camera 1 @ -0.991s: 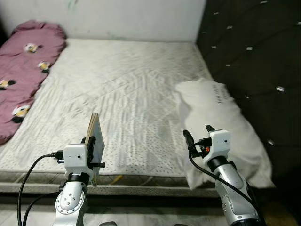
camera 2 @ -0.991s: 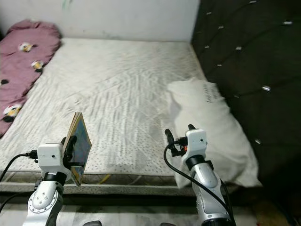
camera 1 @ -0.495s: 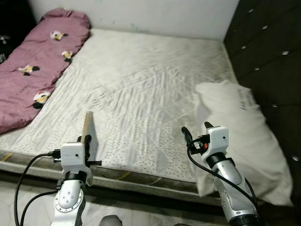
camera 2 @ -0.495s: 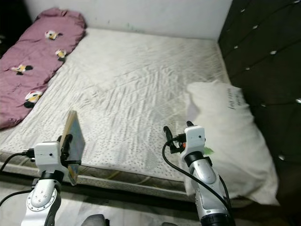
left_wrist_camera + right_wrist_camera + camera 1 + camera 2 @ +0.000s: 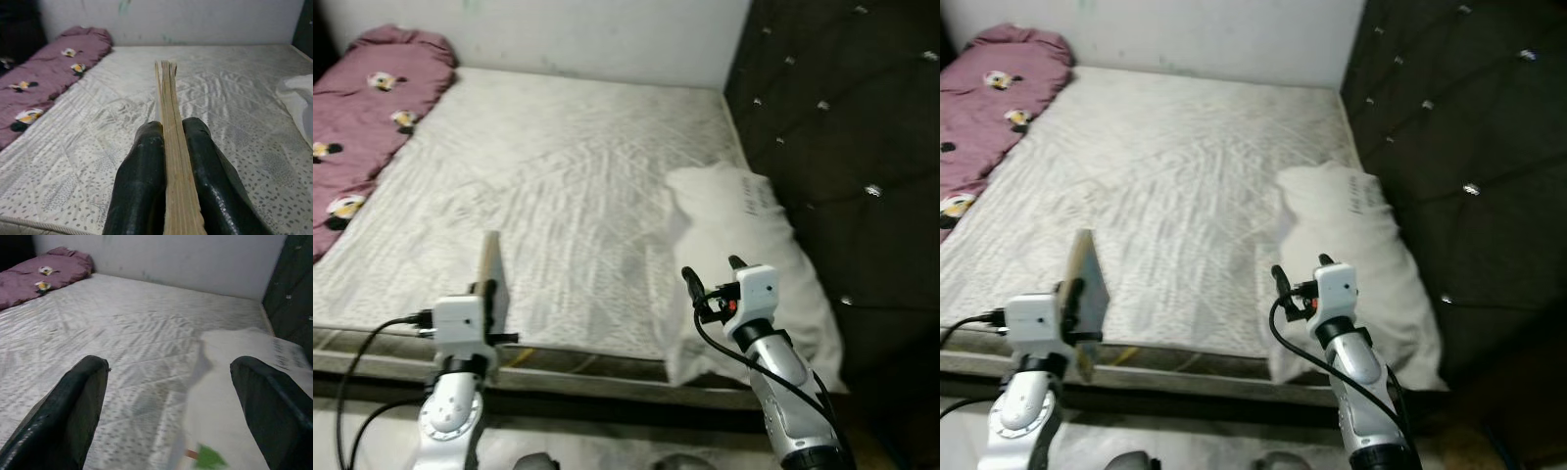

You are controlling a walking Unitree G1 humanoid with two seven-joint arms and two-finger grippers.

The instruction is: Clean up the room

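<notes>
Since a second ago my head view and both grippers shifted, book unchanged in grip | left gripper (image 5: 168, 147) clamps thin book (image 5: 490, 284) upright, edge-on, spine toward mattress (image 5: 558, 186) ahead | right gripper (image 5: 1299, 274) wide apart, empty, nearer white pillow (image 5: 1351, 255)

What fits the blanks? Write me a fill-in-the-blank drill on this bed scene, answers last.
1. The left gripper is shut on a thin ____.
2. The right gripper has its fingers ____.
3. The white pillow lies on the mattress beside the dark ____.
4. The blanket with cartoon prints is ____ in colour.

Answers: book; open; headboard; purple
</notes>
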